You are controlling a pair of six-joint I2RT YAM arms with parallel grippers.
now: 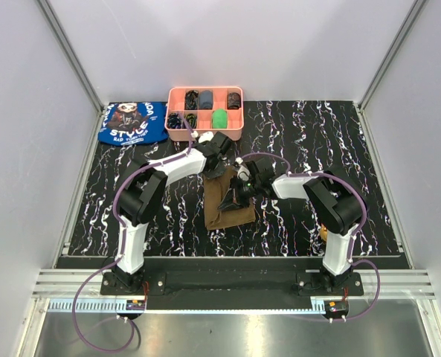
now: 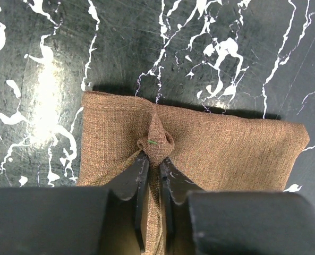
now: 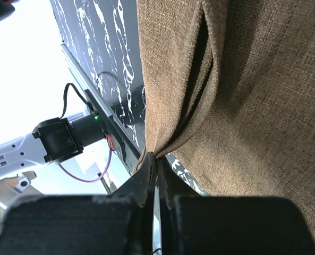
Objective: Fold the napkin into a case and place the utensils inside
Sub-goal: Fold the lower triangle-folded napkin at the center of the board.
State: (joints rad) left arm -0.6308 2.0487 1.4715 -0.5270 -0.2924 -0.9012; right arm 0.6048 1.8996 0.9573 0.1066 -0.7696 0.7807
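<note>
Left gripper (image 2: 153, 159) first: the jaws are squeezed nearly together on a little pinched-up ridge of the napkin (image 2: 226, 149), right near the cloth's edge. In the left wrist view the fabric bunches into a small peak just past the fingertips (image 2: 141, 178), and there's a tiny green thread on that peak. The rest of the cloth spreads out flat on the table (image 2: 51, 48) as a folded rectangle.

Right gripper (image 3: 156, 159): also clamped tight, with the cloth's edge caught between the 2 fingers. From that pinch the napkin (image 3: 253, 106) fans out in a couple of creases, and 1 fold gapes open like a slot higher up in the right wrist view.

From the top camera, both grippers, left (image 1: 216, 152) and right (image 1: 239, 190), meet over the napkin (image 1: 231, 212). It sits around the middle of the black marbled table (image 1: 354, 163), in front of the pink tray (image 1: 205, 89) and apart from it. Its near part lies on the table and its far end is bunched up at the grippers.

The blue cloth (image 1: 133, 123) is at the back left, just beside the tray.

A gold-orange bit (image 1: 323, 232) pokes out by the right arm's lower link. It's too hidden to tell what it is.
</note>
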